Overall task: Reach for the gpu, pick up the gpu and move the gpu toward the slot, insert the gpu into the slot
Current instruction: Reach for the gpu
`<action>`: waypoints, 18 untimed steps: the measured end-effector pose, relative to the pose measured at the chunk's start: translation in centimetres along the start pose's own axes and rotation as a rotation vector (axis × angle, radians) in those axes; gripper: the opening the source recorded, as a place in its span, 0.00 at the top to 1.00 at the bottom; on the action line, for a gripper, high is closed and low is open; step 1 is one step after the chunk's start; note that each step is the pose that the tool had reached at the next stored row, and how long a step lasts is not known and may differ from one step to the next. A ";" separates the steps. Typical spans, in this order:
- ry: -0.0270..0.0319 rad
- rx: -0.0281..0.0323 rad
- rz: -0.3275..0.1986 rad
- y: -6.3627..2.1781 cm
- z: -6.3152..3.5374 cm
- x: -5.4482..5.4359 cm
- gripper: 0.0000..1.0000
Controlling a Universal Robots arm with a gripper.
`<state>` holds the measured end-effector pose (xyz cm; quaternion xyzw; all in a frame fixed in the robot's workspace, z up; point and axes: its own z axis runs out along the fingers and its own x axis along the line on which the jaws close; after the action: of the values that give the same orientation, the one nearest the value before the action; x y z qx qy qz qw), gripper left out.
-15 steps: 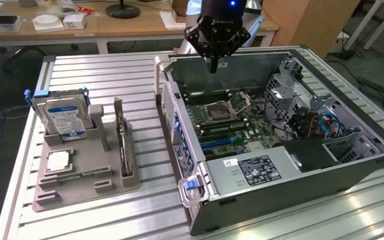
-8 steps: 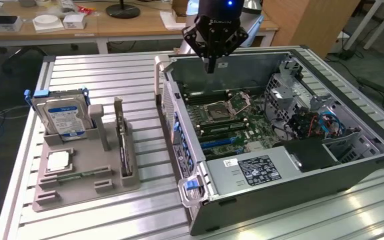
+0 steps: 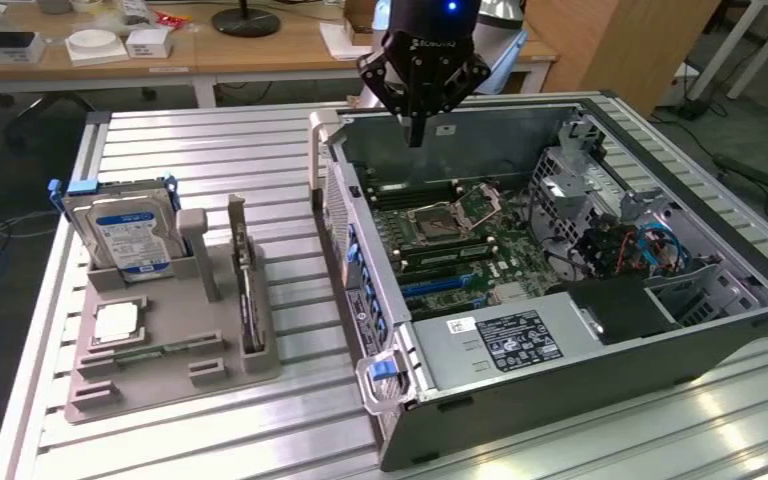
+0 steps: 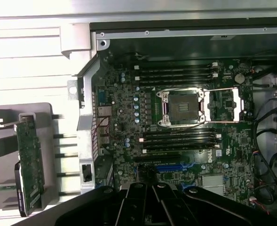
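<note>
Pincer: the pincer (image 3: 418,130) hangs point-down over the inside of the open computer case (image 3: 598,390), fingers pressed together, nothing between them
Gpu: the gpu (image 3: 243,285) stands on its long edge in a groove of the grey holder (image 3: 157,380), out on the slatted worktop (image 3: 197,150), untouched
Neighbours: hard drive (image 3: 123,235) upright at the holder's far end, processor chip (image 3: 115,322) lying flat closer to the camera; both sit on the exterior view's left of the card, away from the case
Bearing: from the pincer the gpu lies to the exterior view's left and nearer the camera, outside the case, with the case's side wall between the two; well apart
Long axis: the card runs far-to-near in the exterior view, roughly parallel to that side wall
Slot: the slot (image 4: 169,167), taken to be the blue connector on the green motherboard (image 3: 491,255), is empty; it runs crosswise to the card's present lie
Arm: one arm only, so no choice of side
Stage: judged as the reach, barely begun; card not yet gripped, slot not yet filled
Watch: the holder's posts stand close beside the card, little room on either face
</note>
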<state>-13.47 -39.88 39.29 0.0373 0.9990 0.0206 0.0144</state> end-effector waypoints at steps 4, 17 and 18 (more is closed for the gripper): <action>0.0000 0.0000 0.000 -0.02 -0.01 0.3 0.90; 0.0000 -0.0001 0.000 -0.11 -0.04 1.4 0.90; 0.0000 0.0000 0.000 -0.11 -0.04 1.5 0.90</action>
<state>-14.98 -39.89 39.29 0.0373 0.9990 0.0206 0.0144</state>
